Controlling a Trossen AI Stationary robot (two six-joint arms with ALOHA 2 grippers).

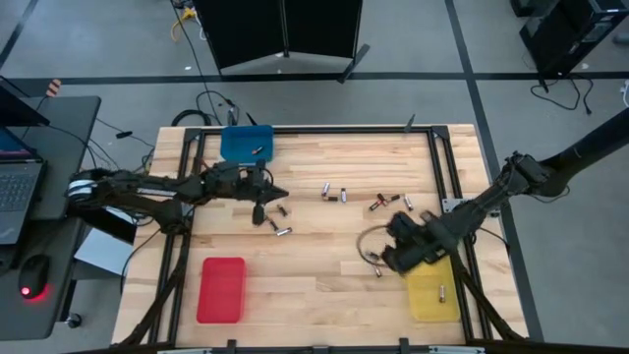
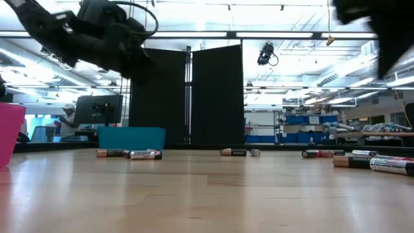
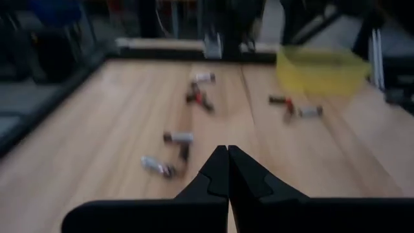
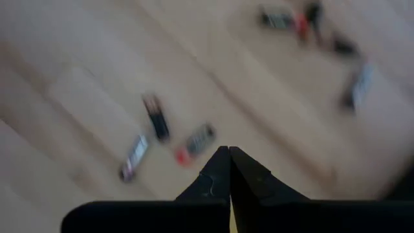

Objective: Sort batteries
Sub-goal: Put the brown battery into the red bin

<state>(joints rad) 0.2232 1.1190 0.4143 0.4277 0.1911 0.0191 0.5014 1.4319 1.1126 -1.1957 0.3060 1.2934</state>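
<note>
Both my hands pinched shut, holding nothing: left hand point(image 1: 259, 209) over the batteries point(image 1: 278, 221) mid-counter, right hand point(image 1: 386, 258) beside the yellow tray point(image 1: 432, 307).

Laptop point(image 1: 18, 187), mouse point(image 1: 34, 267) — black partition panels point(image 1: 285, 29) behind.

Three trays sit on the bench point(image 1: 314, 295): one blue tray point(image 1: 246, 143) at the far edge, one red tray point(image 1: 222, 289) by the near left corner, one yellow tray point(image 1: 432, 291) by the near right corner. About ten loose batteries point(image 1: 334, 193) lie scattered across the middle; one more lies in each of the blue and yellow trays.
</note>
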